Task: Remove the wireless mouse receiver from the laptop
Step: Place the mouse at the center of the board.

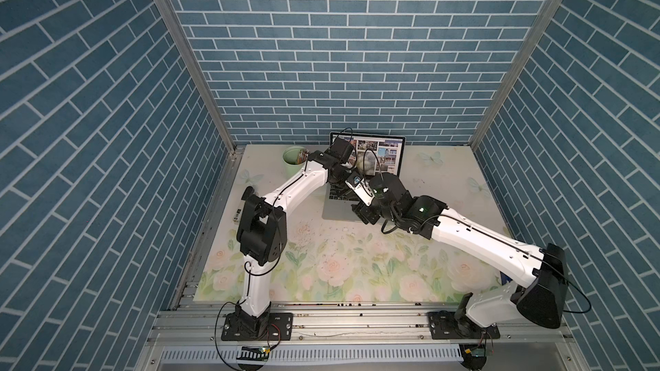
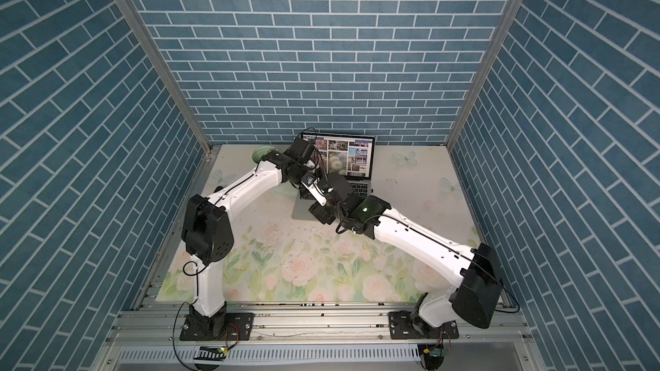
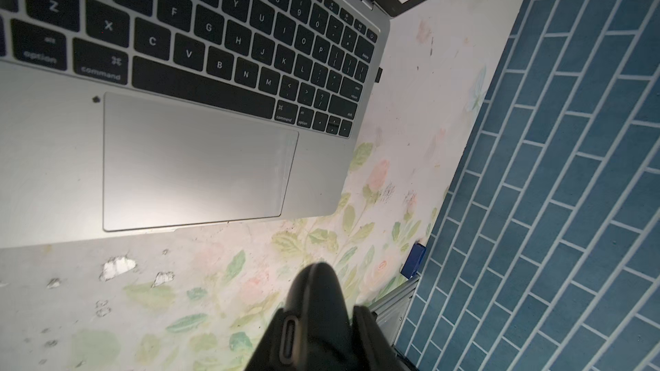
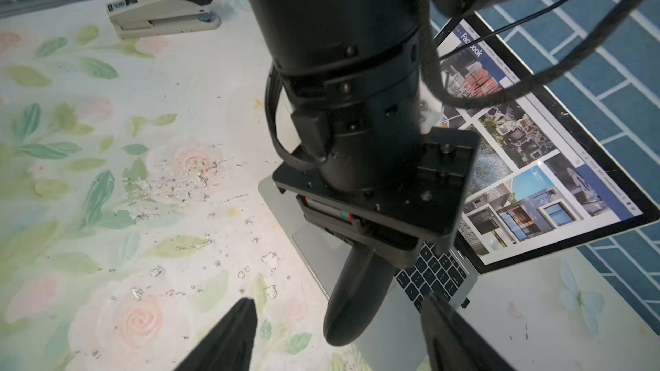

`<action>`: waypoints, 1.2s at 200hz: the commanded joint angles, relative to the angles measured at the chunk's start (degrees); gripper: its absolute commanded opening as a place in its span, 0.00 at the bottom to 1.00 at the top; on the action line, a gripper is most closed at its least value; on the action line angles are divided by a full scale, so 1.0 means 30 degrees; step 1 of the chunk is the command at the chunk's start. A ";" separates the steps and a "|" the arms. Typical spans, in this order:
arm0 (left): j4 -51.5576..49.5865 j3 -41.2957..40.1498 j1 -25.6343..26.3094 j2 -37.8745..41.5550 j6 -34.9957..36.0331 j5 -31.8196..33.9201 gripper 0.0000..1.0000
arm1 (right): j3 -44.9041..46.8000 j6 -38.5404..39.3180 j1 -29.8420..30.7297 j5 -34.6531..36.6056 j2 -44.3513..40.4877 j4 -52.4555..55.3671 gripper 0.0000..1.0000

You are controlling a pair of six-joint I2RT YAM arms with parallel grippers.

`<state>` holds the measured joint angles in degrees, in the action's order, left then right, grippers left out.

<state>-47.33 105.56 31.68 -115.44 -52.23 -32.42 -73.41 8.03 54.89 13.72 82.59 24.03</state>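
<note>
In the right wrist view, the right gripper (image 4: 337, 298) is hanging low over the bench (image 4: 107, 137). Its fingers (image 4: 228, 337) are standing wide apart and holding nothing. The wireless mouse receiver (image 4: 465, 303) is sitting just beyond the tip of one finger, outside the gap, so the fingers are not yet straddling it. The tiny black stub is plugged into the side edge of the laptop (image 3: 321, 169), the edge facing the right arm, level with the keyboard's far rows. Its long axis is pointing straight out from that edge, level with the bench. The pull is therefore looking like a sideways one, away from the laptop and toward the right arm's side. That makes the right gripper the nearer and better-placed one.

Farther on, the left gripper (image 3: 321, 319) is hovering above the laptop with its fingers clamping the black mouse (image 4: 351, 298), so it is not free. In both top views the arms are hiding the receiver.
</note>
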 commanded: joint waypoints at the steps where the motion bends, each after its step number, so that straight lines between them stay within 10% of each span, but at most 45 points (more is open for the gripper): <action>1: -0.2318 0.1552 0.0030 0.0121 0.0021 0.0334 0.00 | 0.0135 0.0746 0.0085 0.1297 0.0201 0.0393 0.74; 240: -0.4464 0.3186 0.0279 0.0070 -0.0286 -0.0769 0.00 | 0.1012 0.0835 0.0550 0.5213 0.2410 -0.2506 0.35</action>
<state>-59.59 116.31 31.57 -116.53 -54.65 -31.75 -71.07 9.30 56.25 28.38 89.21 19.68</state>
